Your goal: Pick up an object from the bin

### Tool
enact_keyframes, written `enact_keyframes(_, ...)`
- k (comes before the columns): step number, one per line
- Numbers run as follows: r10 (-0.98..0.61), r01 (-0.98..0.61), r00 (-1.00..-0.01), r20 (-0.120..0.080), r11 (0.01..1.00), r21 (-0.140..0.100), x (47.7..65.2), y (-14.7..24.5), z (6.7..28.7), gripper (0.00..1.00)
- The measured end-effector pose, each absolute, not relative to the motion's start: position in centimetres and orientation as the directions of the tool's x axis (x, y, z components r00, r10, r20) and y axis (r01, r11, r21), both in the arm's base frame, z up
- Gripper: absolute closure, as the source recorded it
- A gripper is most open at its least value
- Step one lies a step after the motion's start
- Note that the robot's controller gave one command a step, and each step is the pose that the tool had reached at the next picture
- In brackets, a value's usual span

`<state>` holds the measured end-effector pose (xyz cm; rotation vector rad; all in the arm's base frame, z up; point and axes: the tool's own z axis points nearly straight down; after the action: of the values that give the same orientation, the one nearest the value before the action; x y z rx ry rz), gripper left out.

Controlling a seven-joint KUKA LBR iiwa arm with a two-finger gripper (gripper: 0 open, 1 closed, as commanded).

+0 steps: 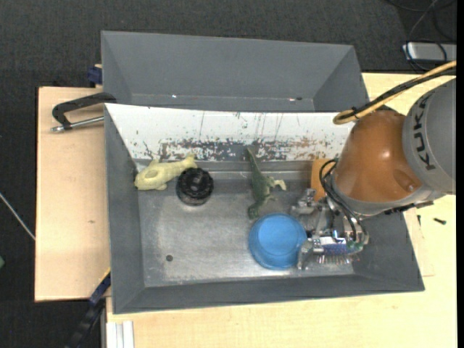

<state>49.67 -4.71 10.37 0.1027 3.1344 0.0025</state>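
My gripper (328, 239) is low in the right part of the bin, right beside a blue round cup (276, 241) that lies near the front wall. The gripper's body touches or nearly touches the cup's right side. A green toy dinosaur (259, 183) lies just behind the cup, stretching toward the back wall. A small orange thing (317, 174) peeks out behind the arm's cover, mostly hidden.
A black round knob-like thing (194, 185) and a pale yellow toy (164, 173) lie at the back left of the bin. The arm's orange cover hangs over the right side of the bin.
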Motion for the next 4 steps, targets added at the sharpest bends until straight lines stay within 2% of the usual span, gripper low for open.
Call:
enact_keyframes(1,0.231,0.231,-0.973,-0.001,0.973,0.0,49.21,-3.5,7.33,0.0)
enact_keyframes(2,0.229,0.229,-0.973,-0.003,0.973,0.0,49.32,-3.54,7.48,0.0)
enact_keyframes(3,0.23,0.23,-0.973,-0.003,0.973,0.0,49.31,-3.53,7.47,1.0)
enact_keyframes(4,0.228,0.228,-0.974,-0.003,0.974,0.001,49.38,-3.48,7.97,1.0)
